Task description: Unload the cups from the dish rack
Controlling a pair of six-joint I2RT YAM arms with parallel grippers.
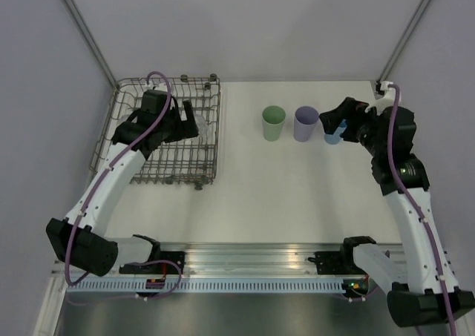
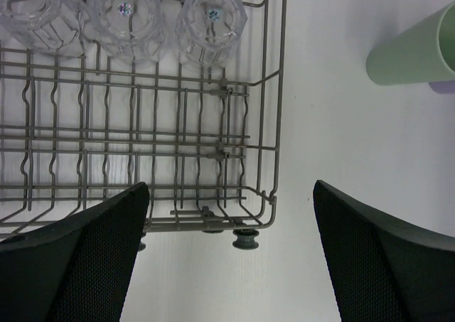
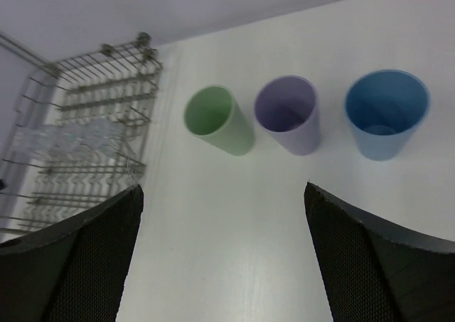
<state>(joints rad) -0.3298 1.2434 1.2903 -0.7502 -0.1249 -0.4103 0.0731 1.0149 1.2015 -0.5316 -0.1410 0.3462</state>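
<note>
The grey wire dish rack point(image 1: 167, 165) stands at the far left. Four clear cups point(image 2: 128, 16) stand upside down in a row inside the rack point(image 2: 142, 129). My left gripper point(image 1: 189, 121) hovers open and empty over the rack's right part, with its near right corner between the fingers point(image 2: 231, 258). The pale green cup point(image 1: 273, 122), lavender cup point(image 1: 306, 122) and blue cup point(image 1: 332, 136) stand upright in a row on the table. My right gripper point(image 1: 338, 121) is open and empty above the blue cup. Its wrist view shows the green point(image 3: 217, 119), lavender point(image 3: 288, 114) and blue point(image 3: 386, 112) cups beyond the fingers point(image 3: 222, 258).
The rack point(image 3: 99, 87) with blurred clear cups point(image 3: 71, 141) shows at the left of the right wrist view. The green cup point(image 2: 412, 52) shows at the right of the left wrist view. Grey walls close the back and sides. A metal rail runs along the near edge point(image 1: 245, 265).
</note>
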